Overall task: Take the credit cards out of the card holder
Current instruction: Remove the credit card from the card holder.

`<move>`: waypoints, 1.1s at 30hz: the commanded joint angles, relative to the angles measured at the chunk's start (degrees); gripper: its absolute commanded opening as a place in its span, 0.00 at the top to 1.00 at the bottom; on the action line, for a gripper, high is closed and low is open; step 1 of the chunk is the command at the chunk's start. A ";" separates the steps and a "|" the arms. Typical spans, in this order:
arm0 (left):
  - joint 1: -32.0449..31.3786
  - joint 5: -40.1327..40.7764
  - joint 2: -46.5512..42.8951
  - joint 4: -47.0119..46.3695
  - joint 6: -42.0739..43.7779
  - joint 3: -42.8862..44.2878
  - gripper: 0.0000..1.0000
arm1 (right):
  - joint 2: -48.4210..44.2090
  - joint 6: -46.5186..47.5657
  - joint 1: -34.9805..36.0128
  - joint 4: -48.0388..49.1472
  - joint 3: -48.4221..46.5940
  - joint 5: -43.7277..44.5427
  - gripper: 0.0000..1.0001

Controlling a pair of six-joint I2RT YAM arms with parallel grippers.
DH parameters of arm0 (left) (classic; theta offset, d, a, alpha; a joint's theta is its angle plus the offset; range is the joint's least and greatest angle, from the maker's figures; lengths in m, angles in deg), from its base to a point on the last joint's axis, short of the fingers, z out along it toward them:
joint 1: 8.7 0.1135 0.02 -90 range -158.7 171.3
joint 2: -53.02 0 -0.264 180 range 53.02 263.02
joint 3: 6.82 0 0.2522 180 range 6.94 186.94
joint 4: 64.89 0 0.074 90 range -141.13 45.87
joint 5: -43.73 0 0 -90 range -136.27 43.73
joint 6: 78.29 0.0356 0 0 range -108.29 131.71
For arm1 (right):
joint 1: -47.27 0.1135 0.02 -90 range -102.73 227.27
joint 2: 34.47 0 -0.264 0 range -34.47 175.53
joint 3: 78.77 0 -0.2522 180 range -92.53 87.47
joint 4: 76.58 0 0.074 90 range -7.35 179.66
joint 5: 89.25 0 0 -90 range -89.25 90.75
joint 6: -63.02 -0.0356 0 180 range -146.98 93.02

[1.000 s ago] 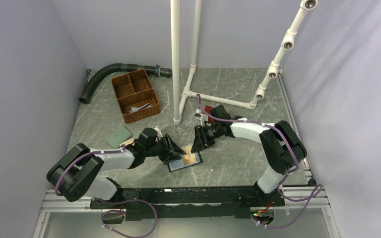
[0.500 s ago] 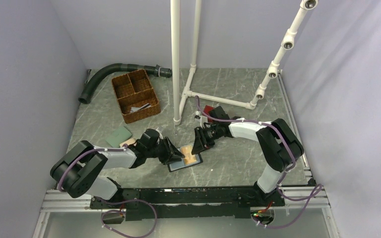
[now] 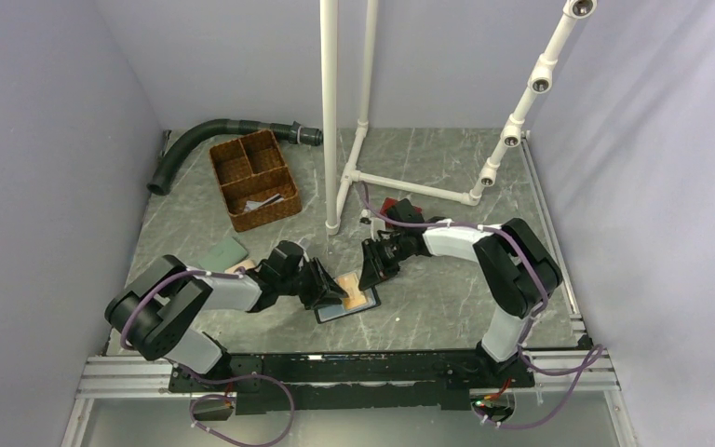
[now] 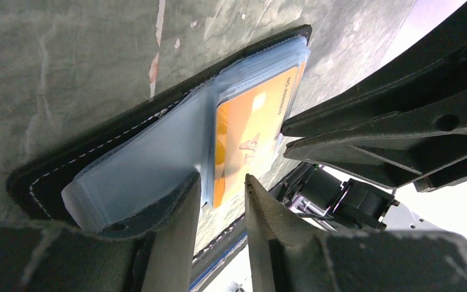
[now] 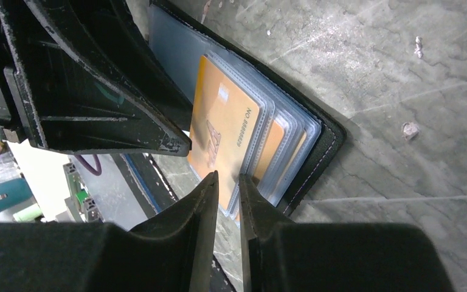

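The card holder (image 3: 361,308) lies open on the table between my two grippers, black-edged (image 4: 91,161) with light blue clear sleeves. An orange-yellow credit card (image 4: 249,137) sits in the top sleeve, also seen in the right wrist view (image 5: 222,131). More orange shows in the sleeves behind it. No dark card shows. My left gripper (image 3: 331,292) is at the holder's left side. Its jaws are slightly apart (image 4: 222,179), with one finger (image 4: 176,213) on the blue sleeve. My right gripper (image 3: 370,276) is at the far edge. Its jaws (image 5: 226,177) stand a narrow gap apart over the card's end.
A wicker basket (image 3: 253,179), a black hose (image 3: 214,135) and a white pipe frame (image 3: 354,172) stand at the back. A green wallet (image 3: 222,255) lies behind the left arm. A red wallet (image 3: 391,206) lies behind the right arm.
Both arms have shifted only slightly. The left arm's elbow has swung a little toward the holder. The holder has stayed in place.
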 commanded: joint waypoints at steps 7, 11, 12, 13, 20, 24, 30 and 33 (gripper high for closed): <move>-0.32 -0.05 1.76 -2.72 0.79 0.41 0.61 | 4.53 2.39 3.20 -3.44 -4.07 1.35 0.87; -0.27 0.34 1.06 -3.22 0.39 0.03 0.63 | 4.96 2.31 3.63 -3.55 -4.35 -0.13 0.87; -0.30 0.45 0.83 -3.44 0.23 -0.19 0.64 | 5.00 2.23 3.64 -3.54 -4.29 -0.25 0.87; -0.32 0.72 0.55 -3.71 0.11 -0.37 0.67 | 5.07 2.21 3.64 -3.46 -4.28 -0.34 0.87; -0.13 0.46 0.88 -5.47 0.04 -0.87 1.00 | 6.03 2.36 3.63 -4.02 -4.75 0.39 0.86; -0.08 0.80 -0.67 -5.10 0.49 -1.65 1.00 | 6.36 3.27 3.57 -5.27 -4.90 5.74 0.85; 0.87 1.08 -5.64 -4.54 1.43 -5.29 1.00 | 7.31 4.46 2.85 -6.78 -4.97 10.00 0.82; 2.13 0.51 -8.38 -6.17 1.21 -7.74 1.00 | 7.55 4.76 2.84 -7.03 -5.07 10.29 0.81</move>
